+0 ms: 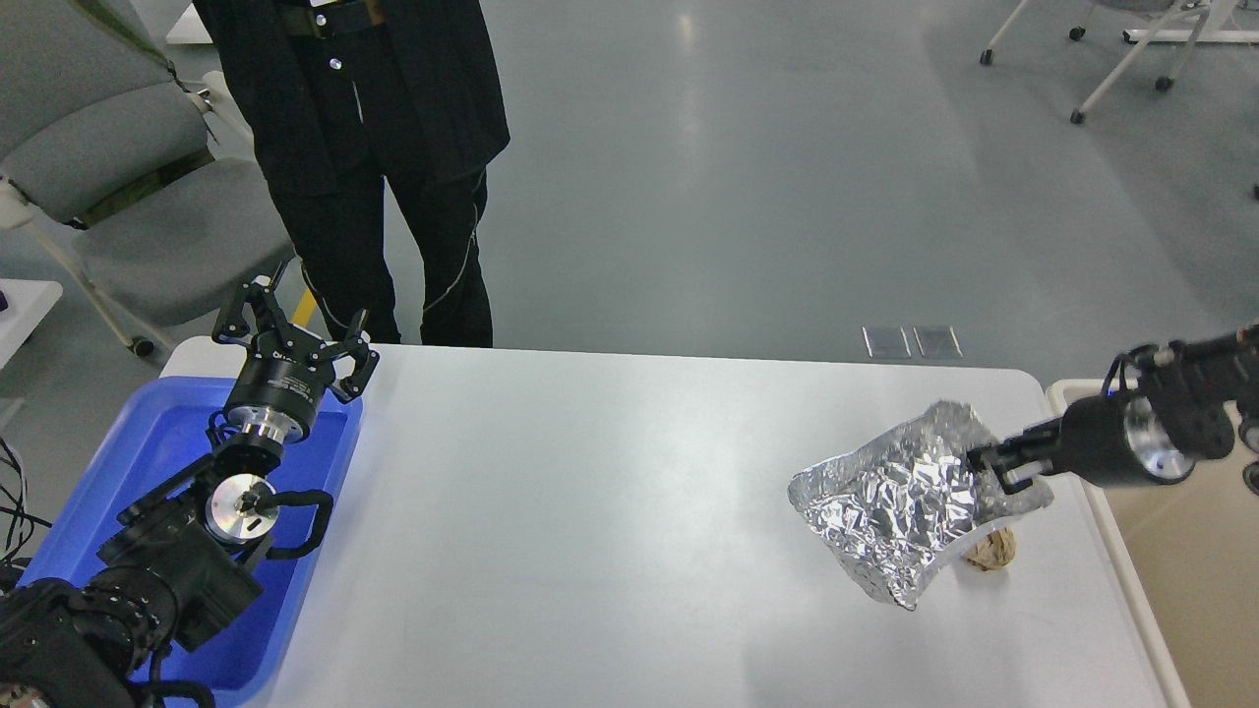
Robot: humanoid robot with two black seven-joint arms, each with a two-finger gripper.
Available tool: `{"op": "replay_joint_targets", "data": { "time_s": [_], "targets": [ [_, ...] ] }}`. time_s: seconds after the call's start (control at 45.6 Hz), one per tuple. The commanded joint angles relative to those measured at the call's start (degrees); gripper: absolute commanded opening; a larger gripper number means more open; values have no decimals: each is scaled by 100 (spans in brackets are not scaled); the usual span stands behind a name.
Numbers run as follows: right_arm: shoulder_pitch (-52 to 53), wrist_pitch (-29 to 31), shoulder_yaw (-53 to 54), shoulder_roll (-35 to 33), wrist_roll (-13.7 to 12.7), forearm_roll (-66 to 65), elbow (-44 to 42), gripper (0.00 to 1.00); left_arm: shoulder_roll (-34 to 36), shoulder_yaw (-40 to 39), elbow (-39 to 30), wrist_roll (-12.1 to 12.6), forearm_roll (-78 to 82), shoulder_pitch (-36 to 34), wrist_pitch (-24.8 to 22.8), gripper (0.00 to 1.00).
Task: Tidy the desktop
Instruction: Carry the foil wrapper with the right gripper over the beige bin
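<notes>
Your right pincer [995, 466] pinches the right edge of the crinkly foil sheet [900, 511], which hangs above the white table [610, 511] just left of it. The foil looks light, thin and easy to tear, so hold the edge gently. Its long side runs from the pincer down-left. Your left pincer [295, 334] hangs open over the blue tray [157, 442].

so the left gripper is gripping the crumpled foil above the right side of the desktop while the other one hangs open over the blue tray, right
Not quite: the arms are swapped. In the head view the right gripper grips the crumpled foil above the right side of the desktop, while the left gripper hangs open over the blue tray.
</notes>
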Motion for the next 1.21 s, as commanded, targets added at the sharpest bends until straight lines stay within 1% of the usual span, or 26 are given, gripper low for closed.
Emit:
{"op": "replay_joint_targets", "data": {
  "time_s": [0.0,0.132,0.373,0.571,0.659,0.856,1.032,1.185],
  "targets": [
    [1139,846,44,-240,60,128,297,0,-4,1,0,-1,0,0,-1,100],
    [1368,1014,105,-240,60,304,315,0,5,1,0,-1,0,0,7,100],
    [1289,970,140,-310,60,374,192,0,-4,1,0,-1,0,0,-1,100],
    [1034,926,290,-741,60,664,-264,0,-4,1,0,-1,0,0,-1,100],
    [666,865,421,-943,60,717,-555,0,-4,1,0,-1,0,0,-1,100],
    [-336,338,966,-1382,51,1147,-1108,0,-4,1,0,0,0,0,7,100],
    [-1048,91,1186,-1725,51,2386,-1750,0,-4,1,0,-1,0,0,-1,100],
    [-1874,-164,1195,-1665,60,3413,-2733,0,-4,1,0,-1,0,0,-1,100]
  ]
}}
